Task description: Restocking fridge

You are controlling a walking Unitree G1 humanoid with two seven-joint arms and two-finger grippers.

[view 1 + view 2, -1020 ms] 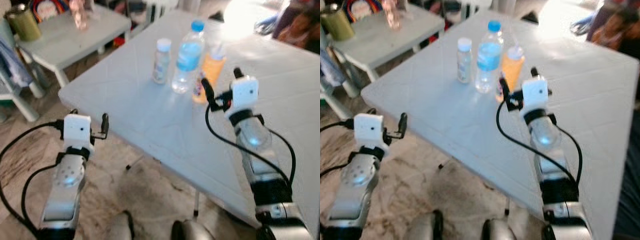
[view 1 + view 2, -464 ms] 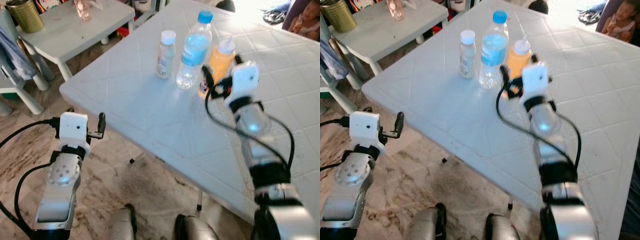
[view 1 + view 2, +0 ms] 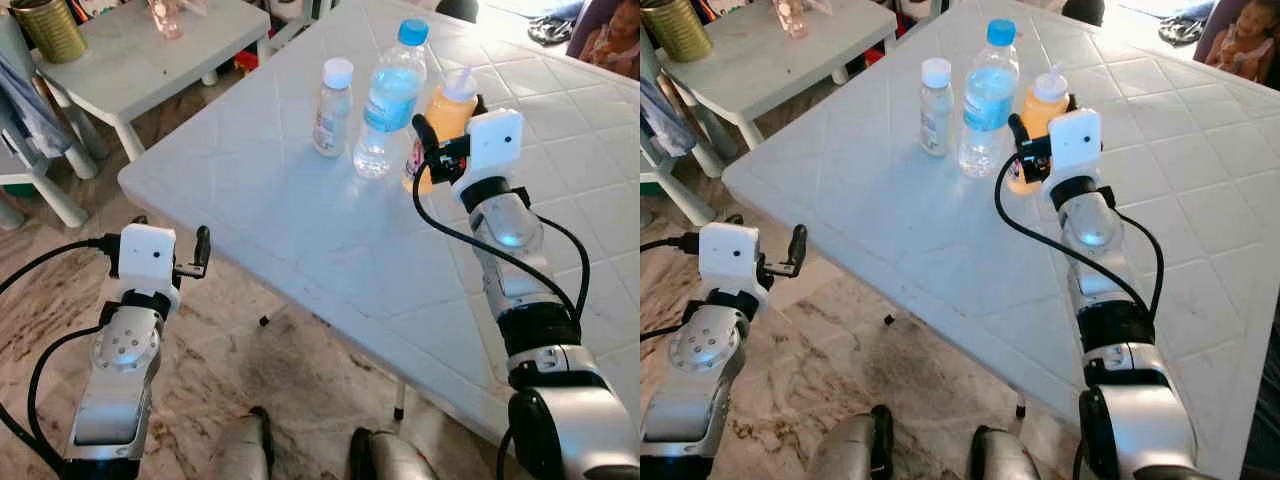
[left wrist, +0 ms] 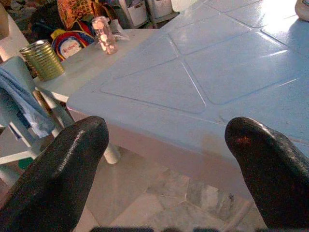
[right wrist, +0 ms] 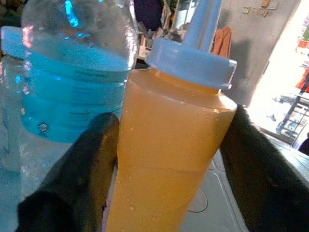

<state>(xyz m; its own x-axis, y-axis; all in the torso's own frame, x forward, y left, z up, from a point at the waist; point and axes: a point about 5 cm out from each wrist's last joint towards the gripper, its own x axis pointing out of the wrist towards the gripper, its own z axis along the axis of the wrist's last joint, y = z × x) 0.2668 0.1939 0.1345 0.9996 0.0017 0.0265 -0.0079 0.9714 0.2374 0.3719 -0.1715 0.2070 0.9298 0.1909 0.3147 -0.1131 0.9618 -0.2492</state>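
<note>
Right gripper (image 3: 447, 148): your fingers spread, straddling 1 orange bottle (image 5: 171, 150) | left gripper (image 4: 166, 169): spread, idle | table (image 3: 300, 230): 3 bottles

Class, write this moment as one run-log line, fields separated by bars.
phase: grasp approach | right gripper: open, fingers astride orange bottle | water bottle: beside it, upright | left gripper: open, idle off table edge
</note>
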